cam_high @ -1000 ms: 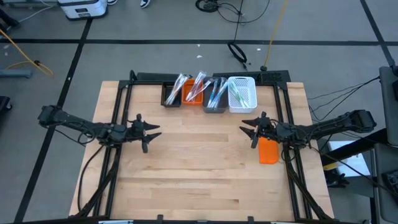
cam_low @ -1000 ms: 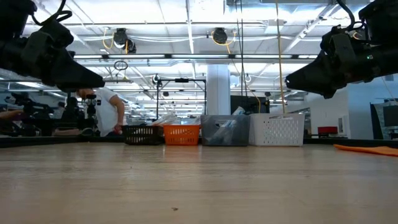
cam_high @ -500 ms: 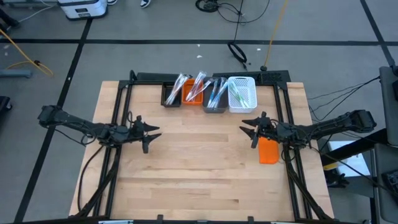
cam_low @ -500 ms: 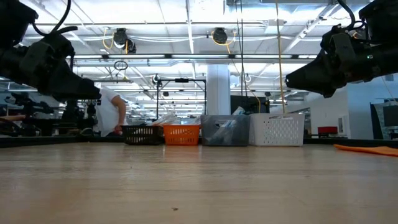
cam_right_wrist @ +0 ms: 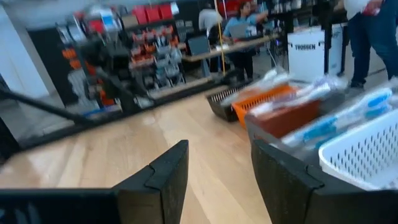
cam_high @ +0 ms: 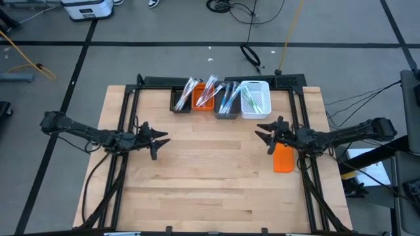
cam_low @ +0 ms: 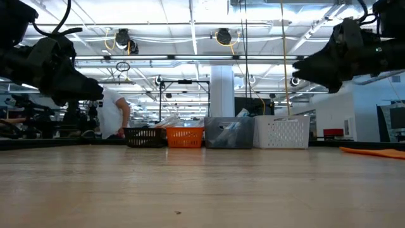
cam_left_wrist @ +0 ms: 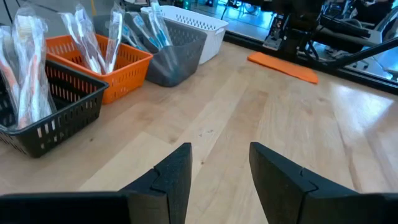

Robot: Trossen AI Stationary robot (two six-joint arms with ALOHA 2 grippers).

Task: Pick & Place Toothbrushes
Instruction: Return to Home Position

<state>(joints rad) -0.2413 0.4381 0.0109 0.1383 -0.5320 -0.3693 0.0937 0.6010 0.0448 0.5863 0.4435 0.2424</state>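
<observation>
The toothbrushes (cam_high: pixel 220 95) stand bundled in clear wrappers inside four small bins at the table's far edge: black (cam_high: pixel 178 101), orange (cam_high: pixel 202 102), grey (cam_high: pixel 226 110) and white (cam_high: pixel 257 99). In the left wrist view they lean on the bin walls (cam_left_wrist: pixel 93 43). My left gripper (cam_high: pixel 161 139) hovers open over the table's left middle, short of the bins (cam_left_wrist: pixel 221 149). My right gripper (cam_high: pixel 264 133) hovers open over the right middle, just near of the white bin (cam_right_wrist: pixel 217 155). Both float above the tabletop in the low view, the left gripper (cam_low: pixel 88 88) lower than the right gripper (cam_low: pixel 307 63).
A flat orange block (cam_high: pixel 283 158) lies on the wood under my right arm, near the table's right edge. A black frame (cam_high: pixel 131 98) borders the tabletop. Bare wood (cam_high: pixel 210 164) spans the middle and near side. People stand in the room beyond the table (cam_low: pixel 114 117).
My right gripper has risen a little, staying open. My left gripper has dipped slightly. Bins and toothbrushes have stayed where they were.
</observation>
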